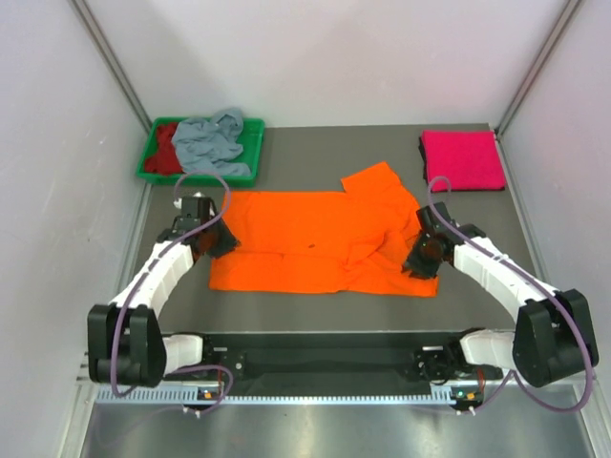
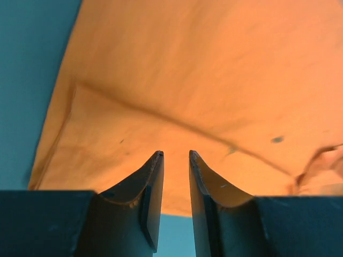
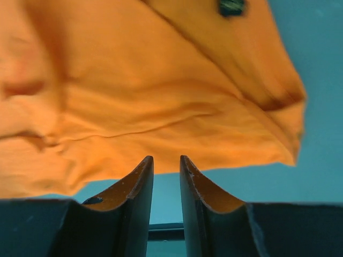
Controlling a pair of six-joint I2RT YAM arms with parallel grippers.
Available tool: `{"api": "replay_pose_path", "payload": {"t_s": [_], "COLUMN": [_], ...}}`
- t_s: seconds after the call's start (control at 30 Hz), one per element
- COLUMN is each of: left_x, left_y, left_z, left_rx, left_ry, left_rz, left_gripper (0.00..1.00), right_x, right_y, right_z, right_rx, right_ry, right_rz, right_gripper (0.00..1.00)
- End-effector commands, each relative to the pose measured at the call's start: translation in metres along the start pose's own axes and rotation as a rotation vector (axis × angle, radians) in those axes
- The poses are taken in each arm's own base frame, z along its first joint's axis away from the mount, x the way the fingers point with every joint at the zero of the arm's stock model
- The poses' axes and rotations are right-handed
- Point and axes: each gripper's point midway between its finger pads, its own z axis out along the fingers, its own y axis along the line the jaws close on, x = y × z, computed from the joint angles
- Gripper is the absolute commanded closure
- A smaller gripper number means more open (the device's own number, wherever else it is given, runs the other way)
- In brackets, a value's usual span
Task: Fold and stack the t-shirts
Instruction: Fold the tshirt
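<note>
The dark tabletop [image 1: 325, 153] is carrying everything. The bright orange t-shirt [image 1: 305, 253] is lying spread in the middle of it, partly folded, with one sleeve sticking out toward the far side. The green tray [image 1: 254, 153] is sitting at the far left corner and is holding the grey-blue t-shirt [image 1: 212, 141], crumpled, with the dark red t-shirt [image 1: 166, 151] beside it. The magenta pink t-shirt [image 1: 462, 159] is lying folded at the far right corner. The left hand [image 2: 176, 155] is hanging at the orange shirt's left edge, fingers narrowly apart, gripping nothing. The right hand [image 3: 166, 159] is hanging at its right edge, also narrow and holding nothing.
</note>
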Motion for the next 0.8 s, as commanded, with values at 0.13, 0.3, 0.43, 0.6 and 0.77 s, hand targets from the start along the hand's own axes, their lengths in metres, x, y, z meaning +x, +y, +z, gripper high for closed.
{"api": "replay_pose_path", "payload": {"t_s": [0.13,0.3,0.43,0.6,0.77], "left_x": [0.027,0.029,0.034,0.043,0.036], "left_y": [0.038,0.090,0.118,0.138,0.147], "left_z": [0.028,0.034,0.032,0.031,0.018], "left_rx": [-0.154,-0.396,-0.544,-0.633,-0.711], "left_ry": [0.080,0.029,0.027,0.028,-0.027], "left_rz": [-0.035,-0.026,-0.026,-0.041,-0.069], "left_gripper": [0.67,0.67,0.68,0.69,0.70], "right_x": [-0.004,-0.004,-0.002,0.000,0.000], "right_y": [-0.050,-0.084,-0.099,-0.104,-0.119], "right_z": [0.010,0.019,0.017,0.018,0.013], "right_rx": [0.169,0.317,0.387,0.416,0.507], "right_ry": [-0.067,-0.083,-0.092,-0.087,-0.091], "right_rz": [0.053,0.025,0.028,0.038,0.051], "right_gripper": [0.74,0.75,0.73,0.70,0.69]}}
